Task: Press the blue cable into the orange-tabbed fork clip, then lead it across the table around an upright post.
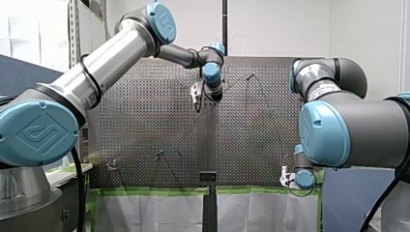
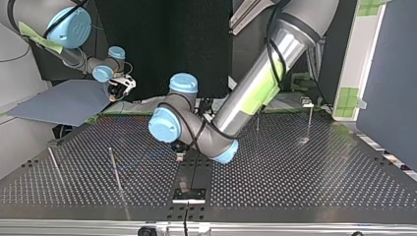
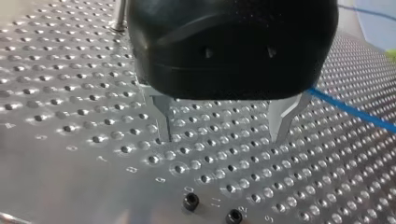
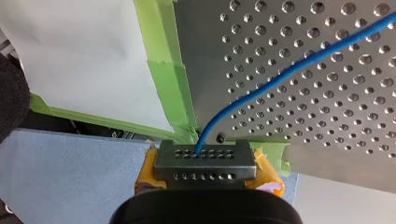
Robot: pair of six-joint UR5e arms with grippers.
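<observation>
As the front view shows it, my left arm: reaches from the view's left over the middle of the perforated table, wrist turned down at the far part.
Front, my right arm: bulks at the view's right, with its wrist low at the table's near right corner, by the green tape.
Top, left arm: comes in from the upper right, wrist joints low over the table's middle, gripper hidden behind them.
Top, right arm: at the view's upper left, its end past the table's far edge, above a blue-grey board.
Top, upright posts: several thin ones, standing apart on both sides of the middle.
Left wrist, my left gripper: black body, metal fingers spread wide with nothing between them, tips close to the plate.
Left wrist, blue cable: lies on the table beside the gripper, outside the fingers.
Left wrist, black screws: two, ahead of the fingers.
Right wrist, my right gripper: yellow-padded fingers closed on the cable at the taped table corner.
Right wrist, cable: leaves the grip and runs away across the perforated plate.
</observation>
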